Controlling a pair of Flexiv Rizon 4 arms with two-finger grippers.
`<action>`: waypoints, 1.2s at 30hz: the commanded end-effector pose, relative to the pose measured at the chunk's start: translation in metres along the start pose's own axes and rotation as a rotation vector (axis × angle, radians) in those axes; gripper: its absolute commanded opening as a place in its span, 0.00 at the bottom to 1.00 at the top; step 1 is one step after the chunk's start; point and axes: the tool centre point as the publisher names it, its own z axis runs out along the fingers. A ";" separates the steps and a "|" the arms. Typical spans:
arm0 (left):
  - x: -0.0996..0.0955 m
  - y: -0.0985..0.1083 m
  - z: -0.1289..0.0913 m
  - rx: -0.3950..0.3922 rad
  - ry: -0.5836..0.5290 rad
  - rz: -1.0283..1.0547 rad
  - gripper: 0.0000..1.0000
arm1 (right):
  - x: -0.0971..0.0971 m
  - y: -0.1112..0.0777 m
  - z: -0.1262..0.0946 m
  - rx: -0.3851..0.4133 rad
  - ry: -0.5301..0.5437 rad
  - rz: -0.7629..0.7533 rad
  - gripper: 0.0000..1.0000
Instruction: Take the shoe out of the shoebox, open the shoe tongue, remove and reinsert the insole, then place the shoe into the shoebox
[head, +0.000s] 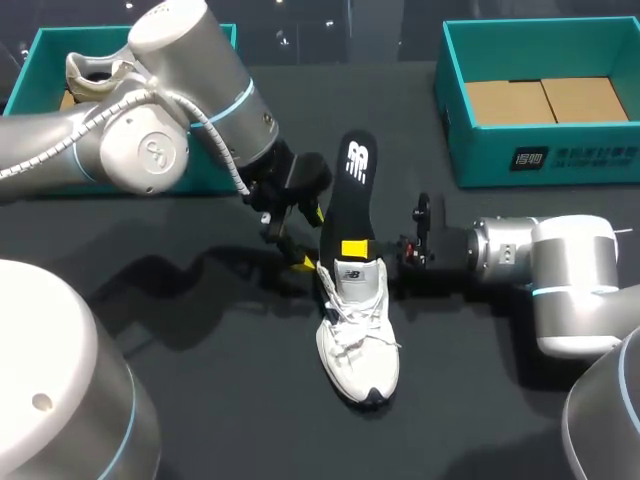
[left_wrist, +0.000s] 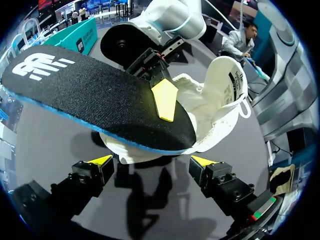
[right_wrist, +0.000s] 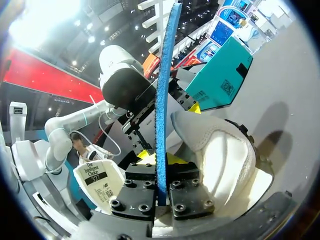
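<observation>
White shoe (head: 360, 340) lies on the surface, toe at 6 o'clock, heel at 12. Black insole (head: 352, 190) runs from the shoe mouth toward 12, long axis in line w/ the shoe. R arm (head: 540, 265), from 3 o'clock, has its jaws clamped on the insole's near end (edge-on btwn them). L arm (head: 150, 120), at 10 o'clock of the heel, has jaws wide, holding nothing. Probably R is about to open and shift its grip toward 12.
</observation>
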 end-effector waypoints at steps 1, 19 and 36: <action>0.000 0.000 -0.001 -0.002 0.000 0.001 1.00 | 0.003 -0.003 0.003 0.010 -0.002 -0.014 0.02; 0.000 0.000 -0.001 -0.002 0.000 0.001 1.00 | 0.019 0.022 0.007 0.075 0.003 -0.090 0.33; 0.000 0.000 -0.001 -0.002 0.000 0.001 1.00 | 0.013 0.053 0.017 0.141 -0.042 -0.105 0.00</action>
